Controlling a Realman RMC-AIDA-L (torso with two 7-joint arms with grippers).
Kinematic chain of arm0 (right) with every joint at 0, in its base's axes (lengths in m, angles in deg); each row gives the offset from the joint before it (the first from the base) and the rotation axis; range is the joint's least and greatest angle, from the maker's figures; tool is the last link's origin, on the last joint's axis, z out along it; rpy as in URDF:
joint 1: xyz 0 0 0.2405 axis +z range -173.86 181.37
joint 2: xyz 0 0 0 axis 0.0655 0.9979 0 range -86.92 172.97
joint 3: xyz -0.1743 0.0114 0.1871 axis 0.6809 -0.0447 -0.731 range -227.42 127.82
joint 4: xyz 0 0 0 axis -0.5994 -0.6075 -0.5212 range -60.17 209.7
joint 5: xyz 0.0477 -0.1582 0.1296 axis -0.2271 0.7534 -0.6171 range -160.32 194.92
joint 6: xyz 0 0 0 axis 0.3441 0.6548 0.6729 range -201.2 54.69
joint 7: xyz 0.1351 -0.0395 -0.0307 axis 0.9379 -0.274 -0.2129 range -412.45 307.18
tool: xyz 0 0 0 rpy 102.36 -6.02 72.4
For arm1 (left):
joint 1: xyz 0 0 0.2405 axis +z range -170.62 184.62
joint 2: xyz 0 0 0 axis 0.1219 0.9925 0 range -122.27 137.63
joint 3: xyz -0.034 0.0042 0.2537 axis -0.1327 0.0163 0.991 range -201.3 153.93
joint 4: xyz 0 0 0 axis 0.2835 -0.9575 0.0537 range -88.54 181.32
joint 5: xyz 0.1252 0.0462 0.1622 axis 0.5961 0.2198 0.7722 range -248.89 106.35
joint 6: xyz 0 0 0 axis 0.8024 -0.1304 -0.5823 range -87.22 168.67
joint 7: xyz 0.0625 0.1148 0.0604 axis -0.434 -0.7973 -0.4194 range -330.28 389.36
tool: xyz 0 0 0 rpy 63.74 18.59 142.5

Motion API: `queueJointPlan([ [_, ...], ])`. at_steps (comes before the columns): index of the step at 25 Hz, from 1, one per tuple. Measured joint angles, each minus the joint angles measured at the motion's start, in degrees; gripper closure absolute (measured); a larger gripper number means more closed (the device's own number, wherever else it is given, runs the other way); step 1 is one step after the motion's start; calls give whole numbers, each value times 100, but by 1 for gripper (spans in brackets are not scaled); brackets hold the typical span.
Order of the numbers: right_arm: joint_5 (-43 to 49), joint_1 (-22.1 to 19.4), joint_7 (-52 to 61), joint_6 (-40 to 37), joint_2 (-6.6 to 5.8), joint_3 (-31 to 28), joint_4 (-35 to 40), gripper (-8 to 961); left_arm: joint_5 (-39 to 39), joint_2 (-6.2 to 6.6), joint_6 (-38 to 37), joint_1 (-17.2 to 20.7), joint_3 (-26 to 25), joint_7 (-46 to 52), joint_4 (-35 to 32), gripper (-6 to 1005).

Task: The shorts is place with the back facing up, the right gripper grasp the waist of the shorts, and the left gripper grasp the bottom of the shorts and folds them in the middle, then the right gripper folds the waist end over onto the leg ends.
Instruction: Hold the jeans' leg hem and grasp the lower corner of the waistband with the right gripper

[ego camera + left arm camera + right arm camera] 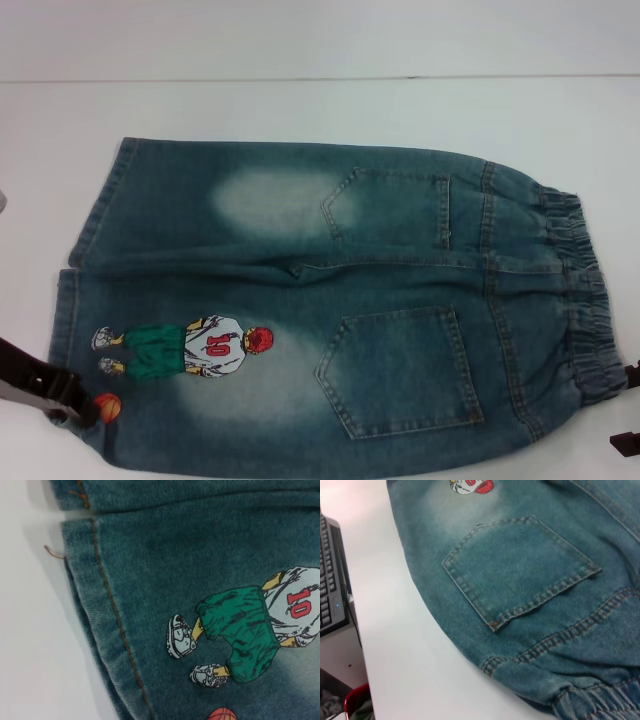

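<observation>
The denim shorts (pixel 330 300) lie flat, back pockets up, on the white table (pixel 300 105), their long axis running side to side: the elastic waist (pixel 580 290) points toward the right gripper (pixel 628 420), and the leg hems (pixel 85 260) toward the left gripper (pixel 60 392), which sits at the near leg's bottom corner by the printed basketball player (pixel 185 348). I cannot tell how wide the left gripper stands or whether it has cloth; the right gripper stands wide open and empty. A keyboard (pixel 330 575) sits beyond the table's edge on the near leg's side.

Bright, even overhead light washes out the white table (pixel 300 100); all views are slightly soft, shadows faint.
</observation>
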Motion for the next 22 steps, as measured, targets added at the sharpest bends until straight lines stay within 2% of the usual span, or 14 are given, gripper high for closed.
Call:
queueJointPlan([
  [14, -105, -26, -441, 99, 32, -95, -3, 95, 2, -36, 24, -29, -1, 7, 32, 907],
  [19, -131, -29, -454, 225, 32, -118, -3, 189, 2, -38, 16, -32, 8, 41, 31, 908],
  [22, -131, -31, -455, 358, 44, -111, -6, 187, 2, -44, 12, -25, 9, 45, 27, 908],
])
